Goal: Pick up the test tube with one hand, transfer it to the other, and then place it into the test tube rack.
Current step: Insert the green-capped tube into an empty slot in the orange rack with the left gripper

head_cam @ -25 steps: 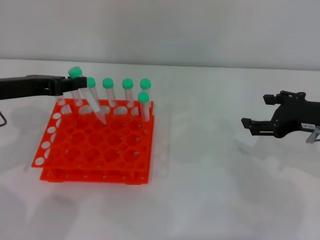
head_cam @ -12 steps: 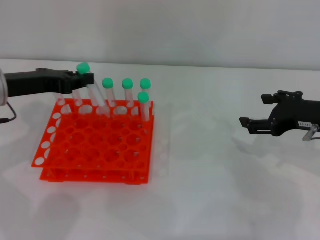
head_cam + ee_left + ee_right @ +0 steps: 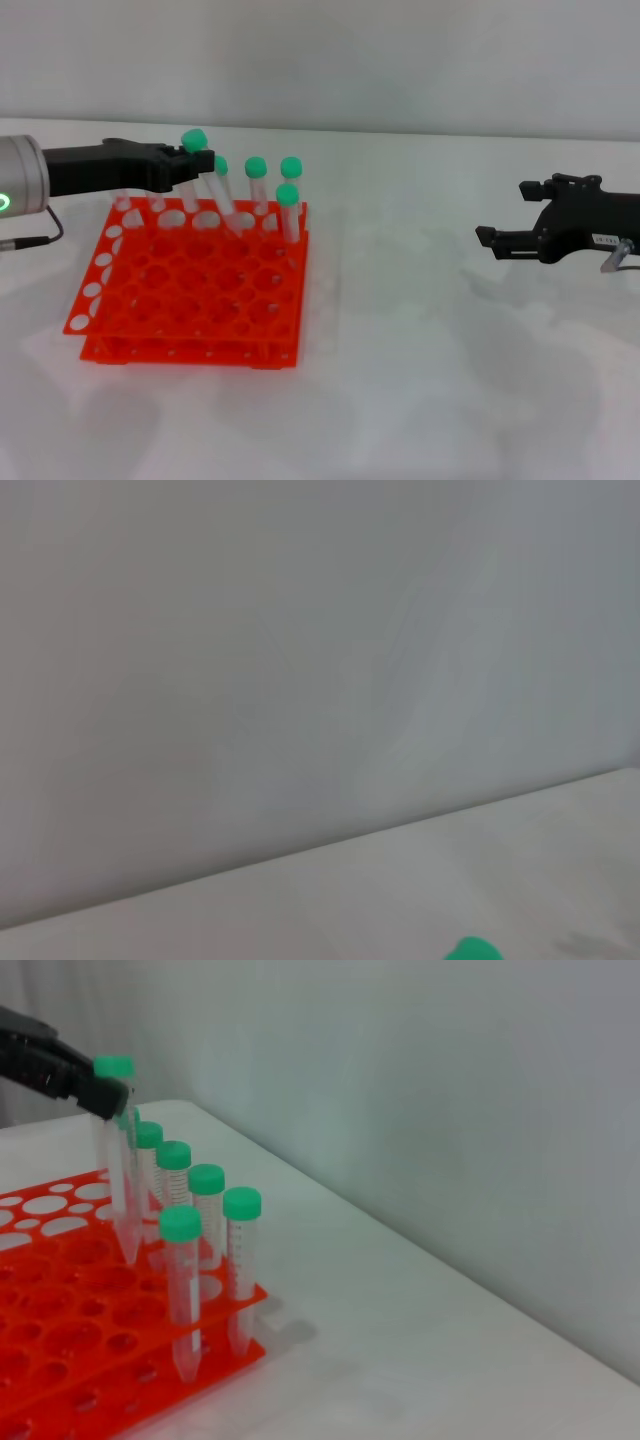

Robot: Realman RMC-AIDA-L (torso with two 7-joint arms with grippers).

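My left gripper [image 3: 198,162], long and black on a silver wrist with a green ring light, is shut on a test tube [image 3: 218,194] just under its green cap. The tube hangs tilted, with its tapered tip over the back rows of the orange-red test tube rack [image 3: 190,295]. The right wrist view shows the same tube [image 3: 124,1185] held above the rack [image 3: 70,1335] by the left gripper [image 3: 95,1090]. A green cap [image 3: 474,948] shows at the edge of the left wrist view. My right gripper [image 3: 505,212] is open and empty, far to the right above the table.
Several other green-capped tubes [image 3: 288,210] stand upright in the rack's back right holes; they also show in the right wrist view [image 3: 182,1290]. The white table [image 3: 420,380] runs back to a plain grey wall. A thin cable [image 3: 30,240] hangs from the left wrist.
My left gripper has moved right along the rack's back rows with the tube, and its silver wrist has come into view. The right gripper has shifted only slightly.
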